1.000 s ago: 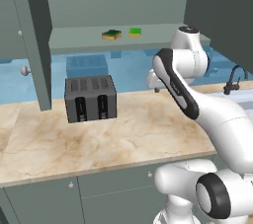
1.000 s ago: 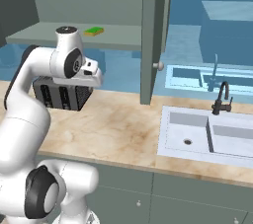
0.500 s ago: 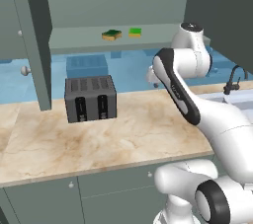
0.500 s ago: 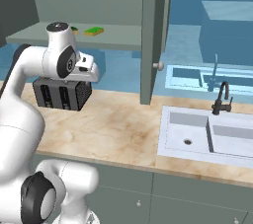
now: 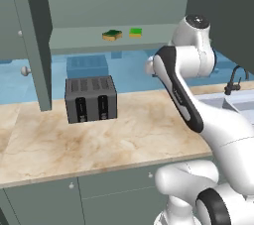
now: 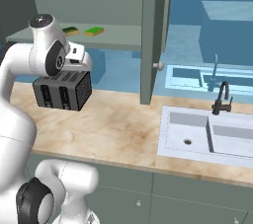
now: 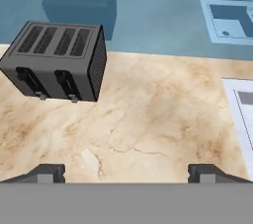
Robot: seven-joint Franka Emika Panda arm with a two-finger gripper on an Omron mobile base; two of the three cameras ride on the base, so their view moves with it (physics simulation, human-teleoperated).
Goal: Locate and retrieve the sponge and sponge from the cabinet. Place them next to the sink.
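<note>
Sponges: yellow, dark-topped sponge (image 5: 112, 35) and green sponge (image 5: 135, 32) are seen side by side on the cabinet shelf (image 5: 79, 39), upper centre, long axes roughly left-right.
Gripper (image 7: 126, 172): jaws are spread wide, nothing held, above the counter (image 7: 148, 119).

Arm folded high, elbow bent, wrist raised at upper-shelf height. Gripper (image 7: 126, 172) pointing down and forward, jaws spread wide, nothing between fingertips (image 7: 48, 172). Hand clear of any surface.
</note>
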